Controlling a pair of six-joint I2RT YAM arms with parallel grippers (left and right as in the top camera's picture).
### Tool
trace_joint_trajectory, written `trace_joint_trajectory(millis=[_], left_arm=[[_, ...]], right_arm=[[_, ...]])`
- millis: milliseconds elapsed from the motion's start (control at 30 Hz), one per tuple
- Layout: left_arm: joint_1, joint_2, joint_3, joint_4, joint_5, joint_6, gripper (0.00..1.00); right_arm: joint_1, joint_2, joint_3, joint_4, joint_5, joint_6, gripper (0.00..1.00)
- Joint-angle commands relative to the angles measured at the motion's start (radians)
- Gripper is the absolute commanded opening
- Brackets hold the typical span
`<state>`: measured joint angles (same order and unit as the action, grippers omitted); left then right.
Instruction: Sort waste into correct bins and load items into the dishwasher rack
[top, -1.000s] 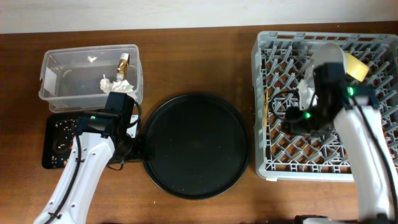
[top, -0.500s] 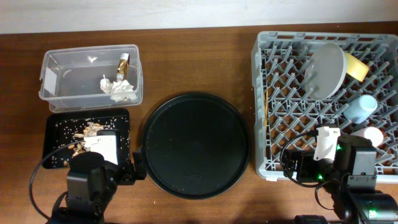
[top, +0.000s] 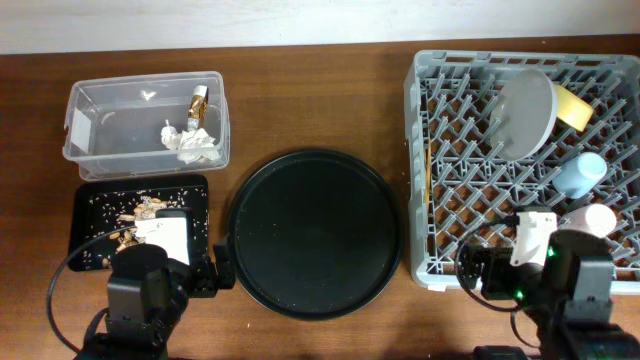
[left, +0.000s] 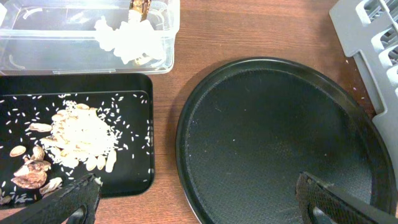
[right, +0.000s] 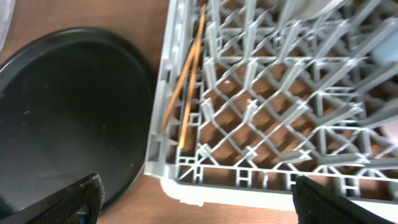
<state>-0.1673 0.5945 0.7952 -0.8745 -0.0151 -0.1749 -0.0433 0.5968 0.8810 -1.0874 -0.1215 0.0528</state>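
Crumpled tissue (top: 195, 145) and a brown-and-gold wrapper (top: 199, 100) lie in the clear tub (top: 146, 84). Crumbly food scraps (left: 81, 134) are heaped on the flat black tray (top: 90, 198). The grey rack (top: 415, 150) holds the plate (top: 527, 108) on edge, a yellow sponge (top: 572, 105), a blue cup (top: 580, 173), a pink cup (top: 598, 218) and chopsticks (right: 186, 93) along its left side. My left gripper (left: 199, 202) hangs open and empty between the flat tray and the round tray. My right gripper (right: 199, 199) stands open and empty over the rack's front left corner.
A large round black tray (top: 315, 232) sits in the middle of the wooden table, between the bins and the rack. Both arms are drawn back at the near edge. The table's back edge runs just behind the tub and the rack.
The left arm has risen, and the right has pulled back to the near edge, out of the rack. The right gripper has opened wide.
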Motion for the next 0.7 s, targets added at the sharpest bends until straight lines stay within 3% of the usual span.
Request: trace_joint_trajectory(millis=[0, 67, 200, 333, 533, 600, 667], left_arm=[[-0.002, -0.005, -0.009, -0.001, -0.01, 0.015, 0.99], [-0.002, -0.005, -0.009, -0.001, -0.01, 0.016, 0.99], [-0.002, -0.005, -0.009, -0.001, -0.01, 0.015, 0.99], [-0.002, -0.005, -0.009, -0.001, -0.01, 0.015, 0.99], [-0.002, -0.005, -0.009, -0.001, -0.01, 0.015, 0.99], [-0.002, -0.005, -0.009, -0.001, -0.01, 0.015, 0.99], [-0.002, -0.005, -0.009, -0.001, -0.01, 0.015, 0.99]], right_arm=[[0.062, -0.091, -0.012, 0.011, 0.106, 0.003, 0.98], [0.106, -0.179, -0.066, 0.1, 0.135, 0.003, 0.98], [0.111, -0.423, -0.378, 0.419, 0.106, 0.008, 0.98], [0.11, -0.588, -0.592, 0.616, 0.107, 0.007, 0.98], [0.108, -0.594, -0.877, 1.173, 0.108, 0.007, 0.98], [0.108, -0.594, -0.875, 1.175, 0.11, 0.007, 0.98], [0.109, -0.594, -0.875, 1.059, 0.11, 0.007, 0.98]])
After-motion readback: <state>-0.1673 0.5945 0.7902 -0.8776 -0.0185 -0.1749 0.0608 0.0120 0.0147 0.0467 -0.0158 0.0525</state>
